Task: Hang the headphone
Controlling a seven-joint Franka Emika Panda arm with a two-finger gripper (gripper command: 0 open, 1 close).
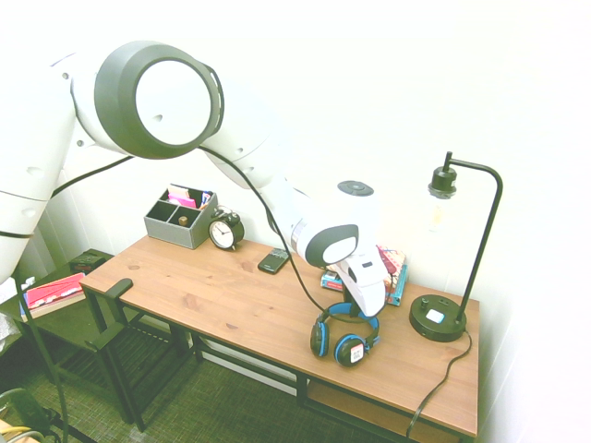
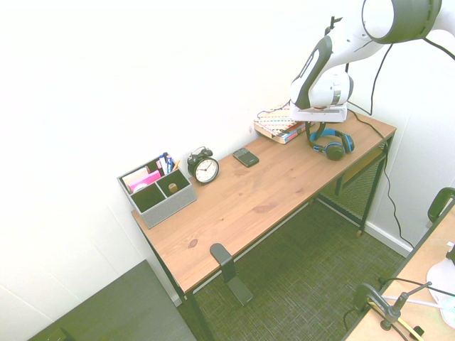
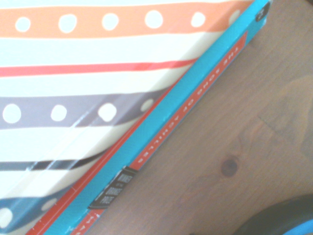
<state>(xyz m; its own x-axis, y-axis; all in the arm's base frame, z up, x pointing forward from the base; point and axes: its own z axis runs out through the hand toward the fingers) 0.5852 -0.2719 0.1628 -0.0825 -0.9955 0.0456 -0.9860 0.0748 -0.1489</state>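
Here is the white Franka arm, seen from the first exterior view, reaching in from the left and bending down over the right half of the brown wood-topped desk (image 1: 222,305). Its two-finger gripper (image 2: 315,131) points down at the headphones, and the fingers stand partly spread, a gap showing between them at the headband; whether they touch it, the pictures cannot tell.

And there are the over-ear headphones (image 1: 349,353), bright blue headband, black round cups with blue rims, on the right part of the desktop, cups towards the near edge, a white sticker on the right-hand cup. Just beyond them sits a stack of books (image 1: 394,279), a striped, dotted cover on top, and the wrist view catches a blue-and-red spine reading "THE SONG OF ACHILLES".

Over to the right stands a black metal desk lamp (image 1: 440,317). Far left, a grey compartment organizer (image 1: 179,224) holds papers and pens, a round black alarm clock (image 1: 225,230) just beside it, then a small black handheld device (image 1: 273,260) lying flat. At the near left edge, a black angular bracket (image 1: 118,290) juts out.
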